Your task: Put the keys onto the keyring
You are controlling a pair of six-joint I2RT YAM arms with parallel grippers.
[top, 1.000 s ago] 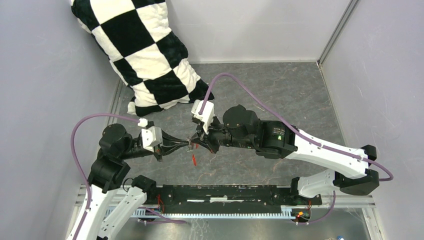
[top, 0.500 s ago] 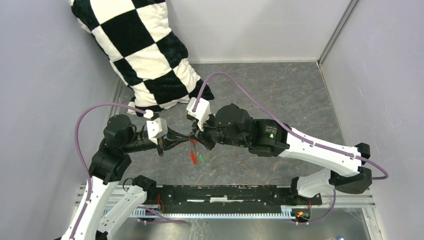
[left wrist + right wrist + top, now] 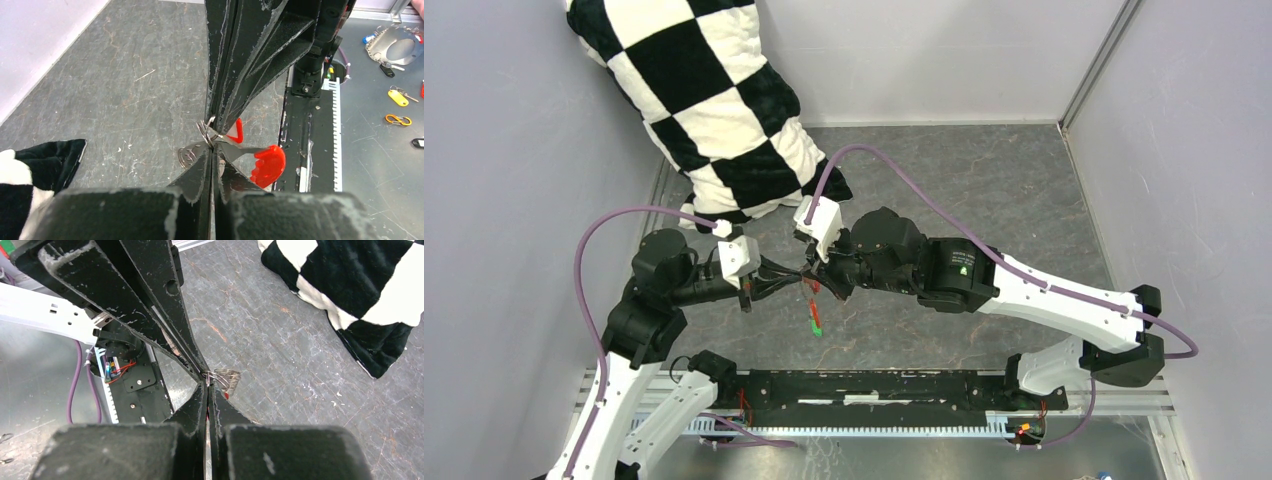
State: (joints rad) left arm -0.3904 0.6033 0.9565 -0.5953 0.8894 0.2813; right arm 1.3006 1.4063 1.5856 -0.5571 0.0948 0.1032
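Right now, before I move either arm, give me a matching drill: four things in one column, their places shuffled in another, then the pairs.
1 pillow
2 green tag
3 silver key
4 ring

A poking out beside the shut tips of the left pincer
B propped in the far left corner
C dangling lowest, under the red tag
D looped at the tips of the right pincer

Pairs: 1-B; 2-C; 3-A; 4-D
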